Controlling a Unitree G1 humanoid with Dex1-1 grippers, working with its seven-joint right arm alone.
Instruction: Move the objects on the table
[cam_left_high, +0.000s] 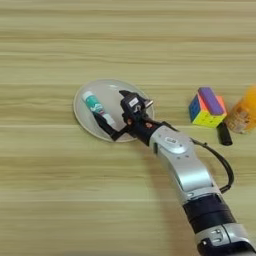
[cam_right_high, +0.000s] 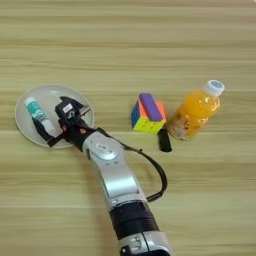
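Your right arm (cam_left_high: 182, 167) came in from the bottom right corner and reached up and to the left, so that the end effector (cam_left_high: 114, 114) sat over the off-white plate (cam_left_high: 107, 88) on the counter (cam_left_high: 60, 190).

Take the plate as your landmark. The glue stick (cam_left_high: 96, 108) lay inside it, on its left half, tilted so that the white cap pointed to the plate's far left rim and the other end pointed toward the near rim. Its teal label faced up. One black finger (cam_left_high: 103, 125) ran along the near side of the stick and seemed to touch its lower end; the other finger (cam_left_high: 125, 95) stood out over the middle of the plate, well apart from the first. So your end effector was spread wide, and it held nothing that you could see lifted. Whether the lower finger truly pressed on the stick cannot be told.

To the right of the plate, clear of its rim, stood a colourful puzzle cube (cam_right_high: 146, 116) with a purple block on top. A small black object (cam_right_high: 164, 140) lay just beside the cube, on its near right side. Further right of the plate again, an orange juice bottle (cam_right_high: 196, 111) with a white cap stood upright on the counter, its base near the black object.
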